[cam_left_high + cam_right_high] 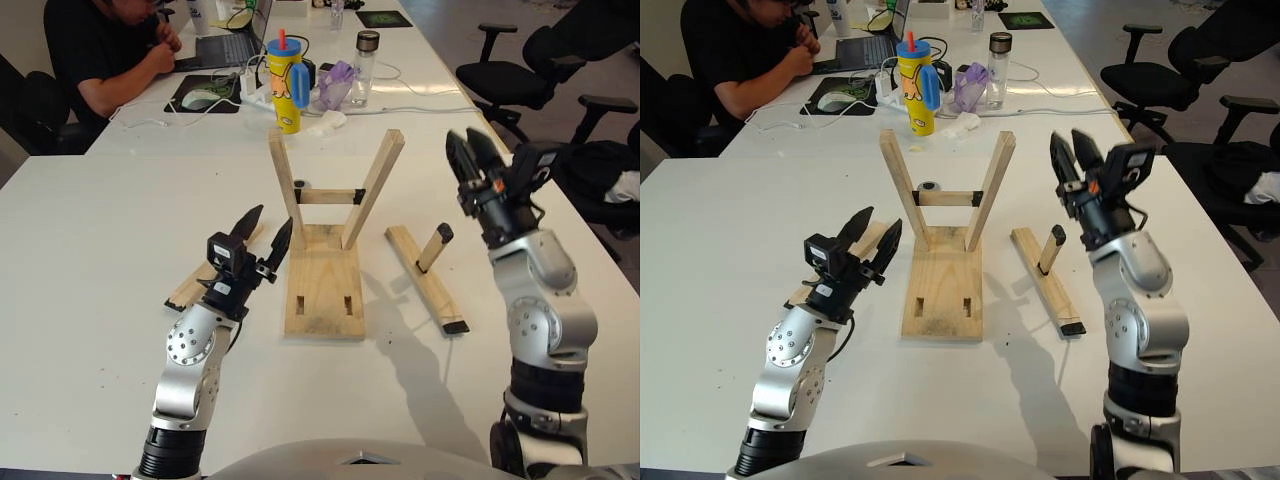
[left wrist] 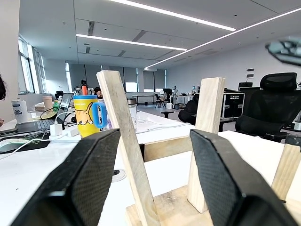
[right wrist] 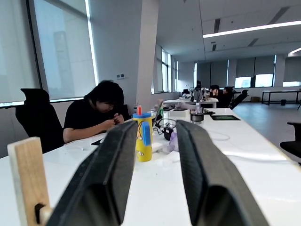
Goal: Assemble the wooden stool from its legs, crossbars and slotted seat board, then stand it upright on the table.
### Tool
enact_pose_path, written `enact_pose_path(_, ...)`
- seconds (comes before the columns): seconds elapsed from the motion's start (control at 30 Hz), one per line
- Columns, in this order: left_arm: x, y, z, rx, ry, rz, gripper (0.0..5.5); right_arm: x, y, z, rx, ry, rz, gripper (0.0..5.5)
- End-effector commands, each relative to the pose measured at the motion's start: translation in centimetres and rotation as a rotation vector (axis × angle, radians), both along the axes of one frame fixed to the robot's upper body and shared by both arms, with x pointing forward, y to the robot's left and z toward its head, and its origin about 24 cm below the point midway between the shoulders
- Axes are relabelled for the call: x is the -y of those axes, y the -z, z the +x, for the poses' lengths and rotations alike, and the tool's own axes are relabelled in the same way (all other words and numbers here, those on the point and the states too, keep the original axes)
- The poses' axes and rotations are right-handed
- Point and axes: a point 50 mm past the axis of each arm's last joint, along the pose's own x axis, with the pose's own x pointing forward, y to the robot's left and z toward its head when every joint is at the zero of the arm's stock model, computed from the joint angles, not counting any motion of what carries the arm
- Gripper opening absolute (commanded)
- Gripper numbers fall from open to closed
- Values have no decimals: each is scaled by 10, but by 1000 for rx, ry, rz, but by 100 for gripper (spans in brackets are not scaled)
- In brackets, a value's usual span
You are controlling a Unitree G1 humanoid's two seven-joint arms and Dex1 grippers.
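The seat board [image 1: 323, 290], legs [image 1: 287, 190] and crossbar [image 1: 328, 197] are pale bare wood with faint grain, the crossbar has black brackets [image 1: 358, 196] at its ends, and the loose leg [image 1: 420, 275] on the white desk [image 1: 90, 250] has a black tip [image 1: 456, 327]. The left fingers [image 1: 247, 226] and right fingers [image 1: 463, 165] are black with finely dotted pads. The cup [image 1: 285, 100] is yellow with a blue handle [image 1: 302, 86] and red straw [image 1: 282, 38], and the mouse pad [image 1: 183, 100] is black
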Motion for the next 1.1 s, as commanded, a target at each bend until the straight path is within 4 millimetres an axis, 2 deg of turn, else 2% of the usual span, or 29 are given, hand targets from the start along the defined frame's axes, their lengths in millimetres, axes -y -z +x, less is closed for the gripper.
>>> enact_pose_path(0.03,3,3,1,-7,1,2,274,-1,-21,6,73,49,-43,149)
enact_pose_path(0.1,3,3,2,-6,5,2,274,-1,-23,6,81,58,-27,149)
enact_pose_path(0.2,3,3,3,-8,7,4,274,-6,-10,7,47,54,-26,149)
enact_pose_path(0.27,3,4,3,-8,7,3,274,-5,21,12,-83,82,-56,149)
enact_pose_path(0.33,5,4,4,-6,14,3,274,-6,82,14,-372,98,-131,149)
enact_pose_path(0.37,6,3,5,-3,18,3,274,1,120,7,-549,146,-136,149)
enact_pose_path(0.4,6,3,7,-1,25,4,274,6,148,-3,-674,175,-153,149)
enact_pose_path(0.43,5,2,7,3,23,4,274,12,160,-10,-718,224,-146,149)
enact_pose_path(0.47,4,1,9,6,21,6,274,14,162,-11,-719,239,-132,149)
enact_pose_path(0.5,3,1,9,7,16,8,274,13,157,-9,-686,234,-121,149)
enact_pose_path(0.63,2,3,8,5,4,6,274,9,111,13,-454,191,-71,149)
enact_pose_path(0.77,5,4,8,4,6,3,274,7,79,19,-282,158,-60,149)
enact_pose_path(0.87,5,6,7,0,3,1,274,0,26,20,-43,93,-49,149)
enact_pose_path(0.93,5,7,6,-2,0,2,274,-5,2,16,46,52,-100,149)
enact_pose_path(1.03,5,8,5,-6,-19,-4,274,-16,-10,7,87,14,-284,149)
enact_pose_path(1.1,6,9,4,-5,-23,-5,274,-28,4,-4,14,-130,-327,149)
